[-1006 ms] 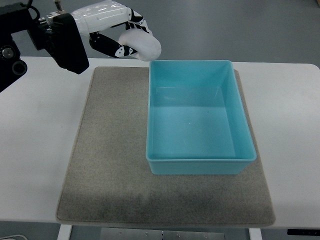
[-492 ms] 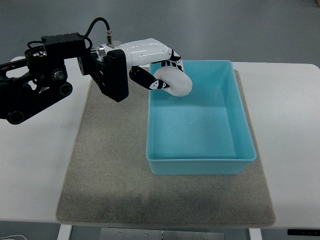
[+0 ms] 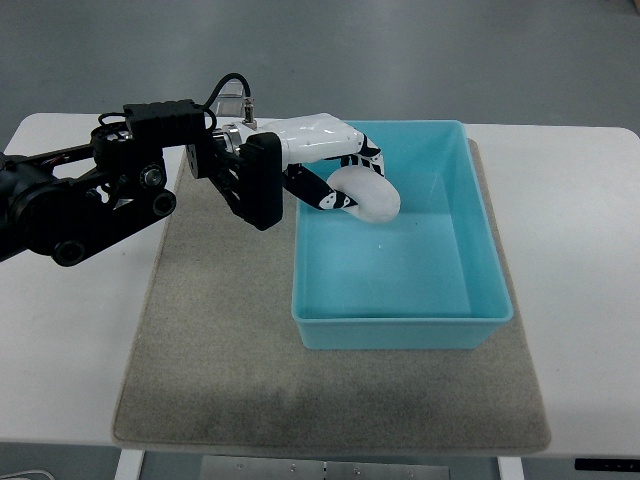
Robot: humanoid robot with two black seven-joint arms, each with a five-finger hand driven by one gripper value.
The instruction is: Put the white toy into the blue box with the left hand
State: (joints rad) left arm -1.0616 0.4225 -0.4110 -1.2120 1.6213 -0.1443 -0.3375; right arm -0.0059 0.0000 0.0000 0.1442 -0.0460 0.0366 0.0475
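While the rounded white toy is not yet let go, most of the job looks done from where I stand. The robot's left hand — glossy white shell with black finger joints, on a black arm reaching in from the left — has its fingers curled around the toy, holding it over the inside of the open rectangular light-blue plastic box, at the far left corner. The toy hangs past the box's left wall, so the carry over the rim seems finished. Whether the toy already touches the box floor I cannot tell; the fingers are wrapped around its upper side.

What is left, as I judge it, is the release — the fingers need to open so the toy stays in the box — and then the arm can draw back out over the left wall. The box itself holds nothing else and sits squarely on the grey felt mat, which lies on the white surface. The bulky black wrist housing sits just beside the left wall, so a careless retreat could nudge the box. The right hand does not show anywhere.
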